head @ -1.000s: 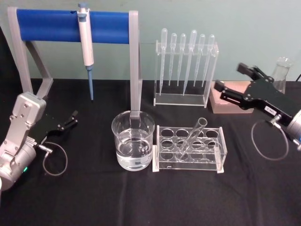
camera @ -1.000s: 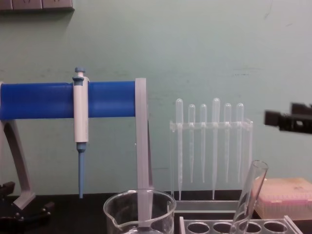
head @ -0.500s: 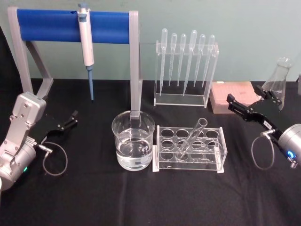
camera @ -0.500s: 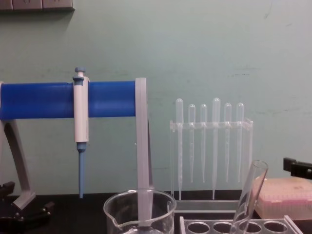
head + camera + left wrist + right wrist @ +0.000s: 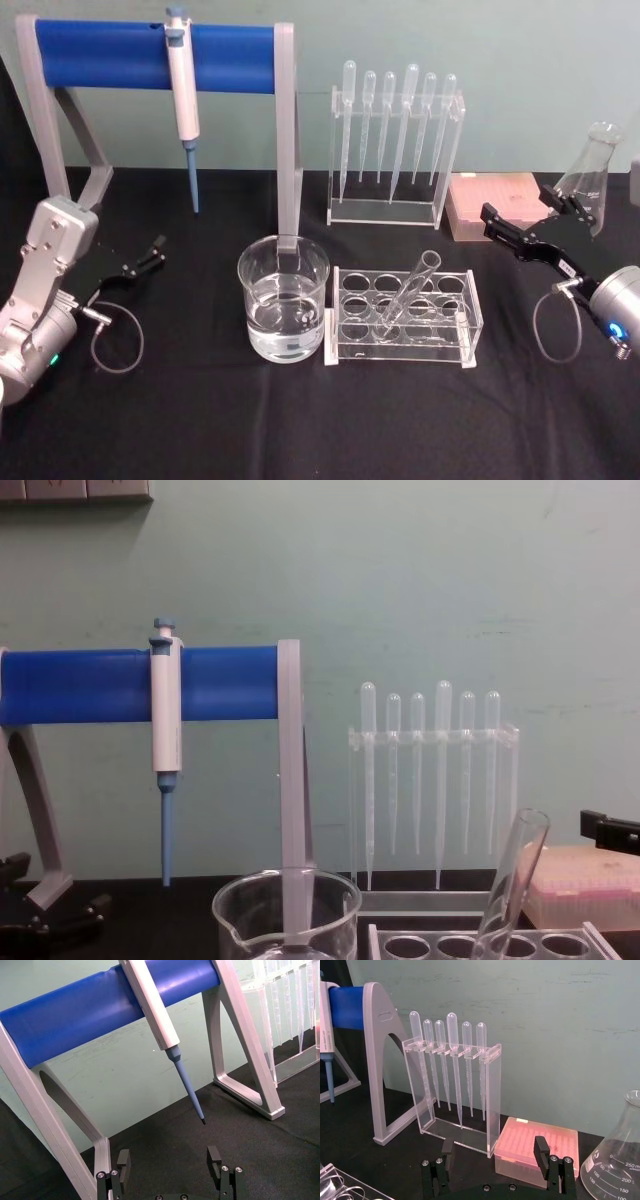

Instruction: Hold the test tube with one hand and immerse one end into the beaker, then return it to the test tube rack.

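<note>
Tube racked, both grippers apart

Centrally I see the beaker (image 5: 283, 311) at lower middle of the head view, touching the clear rack (image 5: 403, 318) where the test tube (image 5: 408, 294) leans. Right gripper (image 5: 530, 220) hovers spread at right edge; left gripper (image 5: 148, 256) rests spread at left.

test tube (image 5: 410, 292): clear glass, smooth, glossy
beaker (image 5: 283, 297): clear glass, glossy
tube rack (image 5: 403, 317): clear plastic, shiny edges
table cover (image 5: 200, 420): black cloth, matt
stand bar (image 5: 150, 52): blue, smooth, slight sheen
stand legs (image 5: 287, 130): grey, matt
right gripper (image 5: 528, 225): black, matt
flask (image 5: 588, 178): clear glass
</note>
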Robot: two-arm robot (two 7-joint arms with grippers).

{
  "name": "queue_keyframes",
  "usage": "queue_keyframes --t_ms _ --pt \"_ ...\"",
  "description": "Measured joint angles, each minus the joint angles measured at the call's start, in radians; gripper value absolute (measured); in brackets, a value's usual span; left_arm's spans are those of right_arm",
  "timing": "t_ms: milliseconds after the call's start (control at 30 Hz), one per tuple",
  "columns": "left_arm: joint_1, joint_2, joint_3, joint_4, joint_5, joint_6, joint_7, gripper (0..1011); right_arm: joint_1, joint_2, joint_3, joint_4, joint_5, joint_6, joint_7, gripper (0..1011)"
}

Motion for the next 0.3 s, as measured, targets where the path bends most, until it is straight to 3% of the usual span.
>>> queue_keyframes --t_ms 300 --pt "0.000 0.000 0.000 0.000 0.000 0.000 0.000 1000 -0.001 0.001 0.000 -0.002 0.000 0.000 -0.005 1002"
